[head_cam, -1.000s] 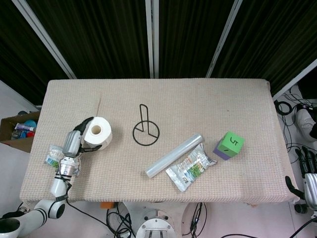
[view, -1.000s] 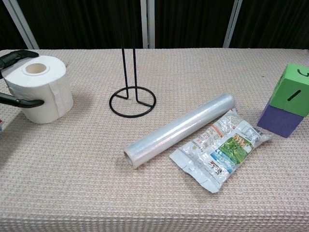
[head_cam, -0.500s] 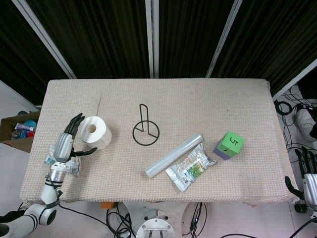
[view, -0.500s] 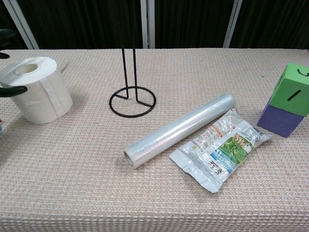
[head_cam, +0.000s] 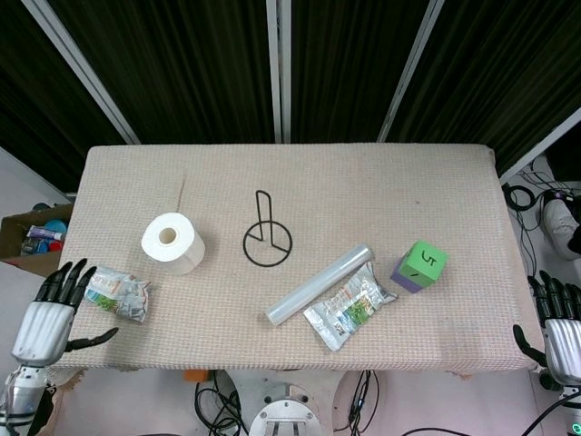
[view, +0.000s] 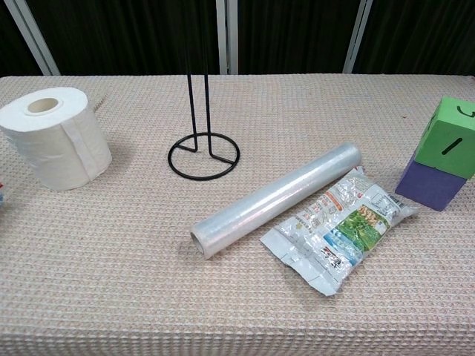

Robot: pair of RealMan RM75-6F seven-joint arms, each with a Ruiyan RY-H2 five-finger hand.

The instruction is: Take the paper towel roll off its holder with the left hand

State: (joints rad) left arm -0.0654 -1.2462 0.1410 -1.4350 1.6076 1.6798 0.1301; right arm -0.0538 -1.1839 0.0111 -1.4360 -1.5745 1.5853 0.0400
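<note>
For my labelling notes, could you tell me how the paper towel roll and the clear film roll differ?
The paper towel roll is white, short and fat, standing on end; the film roll is clear, long and thin, lying on its side. Both sit on the table with a hollow core.

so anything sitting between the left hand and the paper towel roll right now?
Yes. A small snack packet lies on the table between the left hand, open off the front-left corner, and the paper towel roll. The roll already stands upright, clear of its holder.
</note>
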